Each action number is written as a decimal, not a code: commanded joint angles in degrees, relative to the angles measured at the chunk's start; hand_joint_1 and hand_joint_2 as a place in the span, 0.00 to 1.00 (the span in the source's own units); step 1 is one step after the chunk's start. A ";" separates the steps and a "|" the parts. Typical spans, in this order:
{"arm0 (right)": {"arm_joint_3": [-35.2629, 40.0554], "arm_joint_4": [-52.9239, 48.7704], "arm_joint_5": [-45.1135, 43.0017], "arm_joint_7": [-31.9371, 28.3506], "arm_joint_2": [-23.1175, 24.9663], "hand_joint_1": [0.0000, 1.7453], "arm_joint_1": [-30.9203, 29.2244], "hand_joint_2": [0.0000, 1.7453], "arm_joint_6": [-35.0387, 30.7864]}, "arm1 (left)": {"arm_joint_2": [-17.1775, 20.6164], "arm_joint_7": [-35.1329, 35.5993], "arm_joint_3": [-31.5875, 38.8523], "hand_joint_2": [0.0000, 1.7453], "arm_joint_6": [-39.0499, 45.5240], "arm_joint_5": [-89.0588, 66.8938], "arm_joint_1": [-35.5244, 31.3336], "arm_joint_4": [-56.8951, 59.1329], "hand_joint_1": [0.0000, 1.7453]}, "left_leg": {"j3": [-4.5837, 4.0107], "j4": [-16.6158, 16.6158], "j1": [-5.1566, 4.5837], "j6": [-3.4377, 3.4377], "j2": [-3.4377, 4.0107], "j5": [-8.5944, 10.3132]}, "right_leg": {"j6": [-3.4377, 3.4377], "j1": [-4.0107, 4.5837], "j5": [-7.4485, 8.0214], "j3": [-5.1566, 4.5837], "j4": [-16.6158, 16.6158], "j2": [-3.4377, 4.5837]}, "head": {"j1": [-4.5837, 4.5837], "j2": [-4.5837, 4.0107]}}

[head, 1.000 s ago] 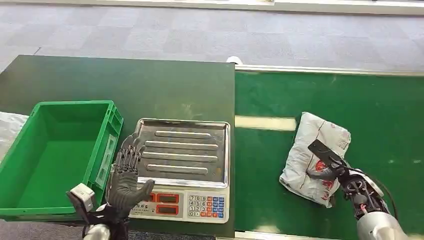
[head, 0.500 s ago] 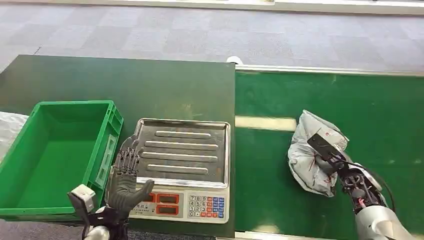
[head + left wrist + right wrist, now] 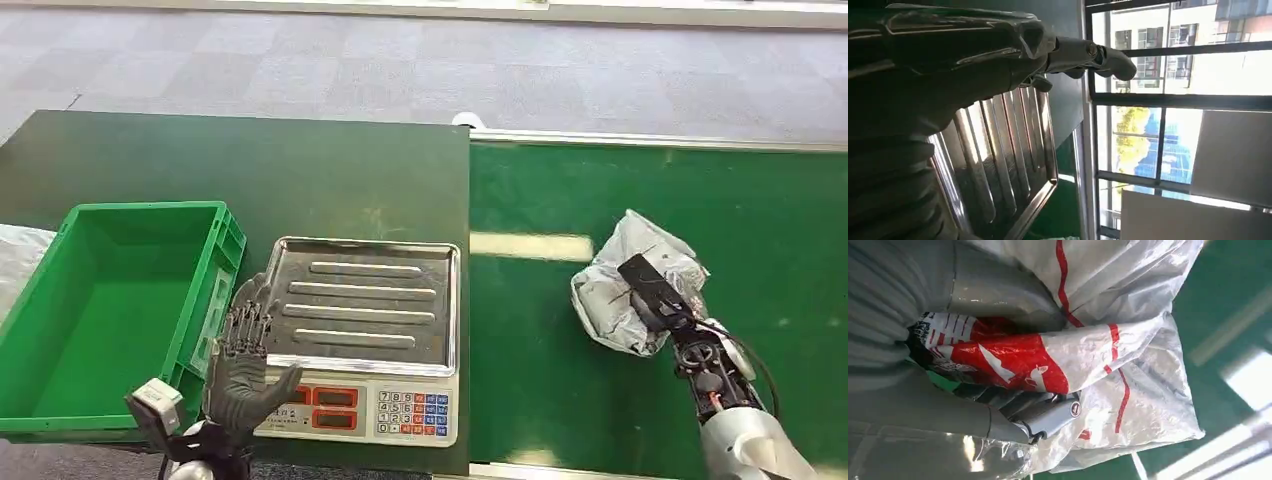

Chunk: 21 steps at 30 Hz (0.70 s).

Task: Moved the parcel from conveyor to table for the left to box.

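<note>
The right hand [image 3: 662, 300] grips the parcel [image 3: 625, 290], thumb and fingers [image 3: 1048, 420] closed into its crumpled plastic (seen close in the right wrist view); the left hand [image 3: 243, 365] is held upright well left of the parcel, fingers [image 3: 1098, 52] apart, empty.

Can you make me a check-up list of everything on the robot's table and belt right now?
Surface: dark green table beside a green conveyor belt.
Job's things: crumpled white plastic parcel with red print above the belt; empty green plastic crate on the table.
Clutter: steel-topped weighing scale with keypad beside the crate.
Hands: right robot hand grips the parcel; left robot hand open, fingers spread by the scale.
Cables: black cable along the right arm.
Surroundings: grey carpet tiles; windows.
</note>
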 commanded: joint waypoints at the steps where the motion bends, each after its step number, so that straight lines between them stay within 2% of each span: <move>1: 0.78 -21.09 -12.04 -7.84 5.57 1.00 3.10 1.00 -1.61 | -0.14 -1.02 1.11 1.00 0.07 -1.54 0.34 -0.16 0.00 | -0.03 -0.02 -0.04 0.04 0.17 0.01 | -0.10 -0.02 0.04 -0.12 0.03 0.13 | 0.00 0.00; 3: 4.59 -31.97 -15.41 -7.70 7.35 1.00 6.87 1.00 -0.12 | -0.52 -1.44 1.54 1.00 -0.54 -2.23 -0.99 0.55 0.00 | 0.01 -0.07 -0.02 0.04 0.22 0.03 | -0.15 0.01 0.07 -0.12 -0.01 0.16 | 0.02 0.00; 5: 9.45 -40.13 -16.82 -6.24 10.25 1.00 8.20 1.00 0.68 | -0.67 -1.57 1.62 1.00 -0.87 -2.96 -3.43 1.58 0.00 | -0.05 -0.02 -0.02 0.02 0.17 0.02 | -0.09 -0.01 0.05 -0.15 0.03 0.12 | 0.02 0.00; 8: 16.70 -46.52 -15.60 -2.57 15.22 1.00 8.35 1.00 1.28 | -1.03 -1.47 2.07 1.00 -0.59 -3.84 -7.05 3.25 0.00 | -0.08 -0.01 -0.02 0.00 0.37 0.01 | -0.13 0.01 0.08 -0.26 0.11 0.32 | 0.02 0.00; 9: 18.74 -47.58 -15.11 -1.66 16.42 1.00 8.31 1.00 1.37 | -1.10 -1.45 2.23 1.00 -0.52 -3.85 -8.25 4.08 0.00 | -0.04 -0.07 -0.03 0.02 0.62 0.03 | -0.31 0.03 0.14 -0.36 0.14 0.52 | 0.00 0.00; 10: 20.22 -48.07 -14.56 -0.78 17.40 1.00 8.13 1.00 1.30 | -1.08 -1.45 2.38 1.00 -0.33 -4.04 -9.19 4.41 0.00 | -0.03 -0.03 -0.02 0.00 0.49 0.02 | -0.17 0.01 0.10 -0.29 0.12 0.39 | 0.00 0.00; 14: 24.26 -49.42 -22.37 -0.41 20.22 1.00 10.34 1.00 8.81 | -1.88 -0.14 3.63 1.00 -0.66 -4.94 -11.67 2.91 0.00 | 0.01 -0.09 0.07 -0.05 0.29 0.12 | -0.23 0.10 0.08 -0.24 0.09 0.20 | 0.00 0.00; 17: 25.26 -48.67 -23.00 -0.89 20.25 1.00 11.13 1.00 8.85 | -2.31 0.65 4.00 1.00 -0.98 -5.41 -11.73 2.36 0.00 | 0.06 -0.05 0.12 -0.08 0.13 0.10 | -0.13 0.13 0.01 -0.09 0.05 0.07 | 0.00 0.00; 21: 31.02 -43.79 -21.62 -1.22 22.00 1.00 11.20 1.00 12.42 | -2.96 0.68 4.59 1.00 -1.07 -6.50 -13.10 3.21 0.00 | 0.04 -0.06 0.11 -0.04 0.20 0.10 | -0.17 0.12 0.04 -0.08 0.03 0.13 | 0.04 0.00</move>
